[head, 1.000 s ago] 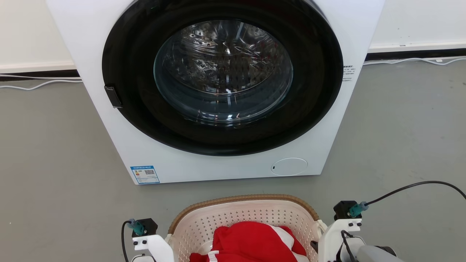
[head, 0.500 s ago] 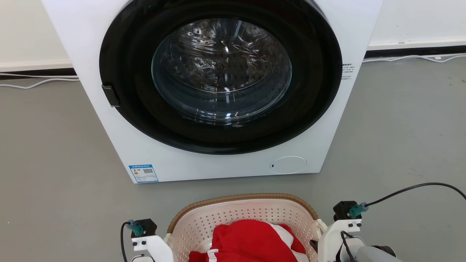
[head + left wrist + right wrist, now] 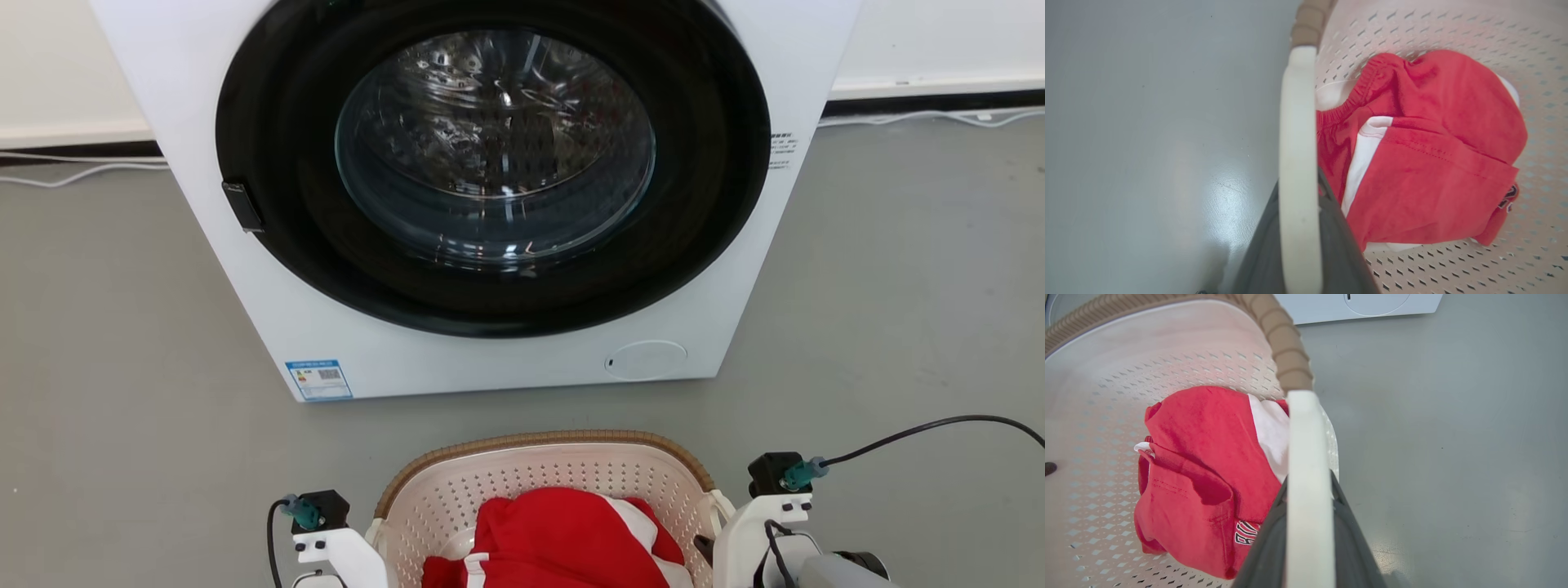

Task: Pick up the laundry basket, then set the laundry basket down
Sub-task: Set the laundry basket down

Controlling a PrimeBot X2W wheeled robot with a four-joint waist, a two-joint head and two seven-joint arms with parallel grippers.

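Note:
The laundry basket [image 3: 545, 442], cream perforated plastic with a brown woven-look rim, lies at the bottom middle of the head view, between my two wrists. It holds red and white clothing [image 3: 563, 531]. In the left wrist view my left gripper [image 3: 1298, 196] is shut on the basket's white loop handle [image 3: 1296, 122], with a dark finger [image 3: 1257, 253] on either side. My right gripper [image 3: 1309, 490] is likewise shut on the other white handle [image 3: 1308, 437]. I cannot tell whether the basket's base touches the floor.
A white front-loading washing machine [image 3: 506, 359] with a shut dark round door [image 3: 490, 163] stands just beyond the basket. Grey floor [image 3: 898, 327] spreads to both sides. White cables run along the back wall, and a black cable [image 3: 939, 425] arcs from my right wrist.
The whole head picture has shifted a little, so the washer sits slightly higher and larger. Both grips on the handles look the same.

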